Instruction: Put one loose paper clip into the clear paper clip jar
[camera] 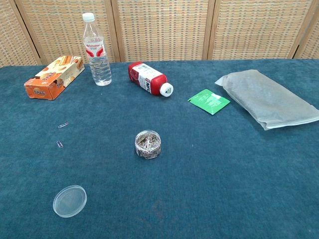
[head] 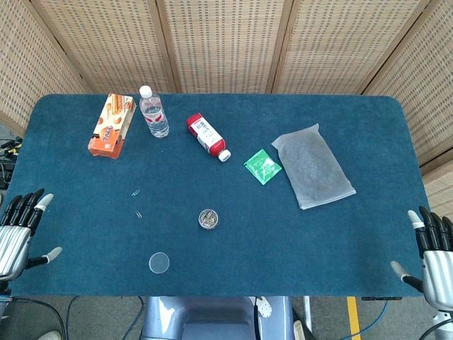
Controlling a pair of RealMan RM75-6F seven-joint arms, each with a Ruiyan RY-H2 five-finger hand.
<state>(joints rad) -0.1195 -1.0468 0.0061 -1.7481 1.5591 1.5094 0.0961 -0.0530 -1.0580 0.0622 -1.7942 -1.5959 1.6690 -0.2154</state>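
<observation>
The clear paper clip jar [head: 208, 218] [camera: 148, 144] stands open near the middle of the blue table, filled with clips. Its clear lid [head: 159, 263] [camera: 70, 200] lies flat toward the front left. Two loose paper clips lie left of the jar: one [head: 135, 193] [camera: 63, 125] farther back, one [head: 139, 214] [camera: 60, 144] nearer. My left hand [head: 21, 230] hangs at the table's left edge, fingers spread, holding nothing. My right hand [head: 430, 255] sits at the right front edge, also spread and empty. Neither hand shows in the chest view.
At the back left are an orange biscuit box [head: 112, 125] [camera: 54, 77] and an upright water bottle [head: 153, 112] [camera: 96, 50]. A red bottle [head: 207, 137] [camera: 149, 78] lies on its side, with a green packet [head: 262, 166] [camera: 209, 101] and a grey bag [head: 312, 165] [camera: 268, 98] to the right.
</observation>
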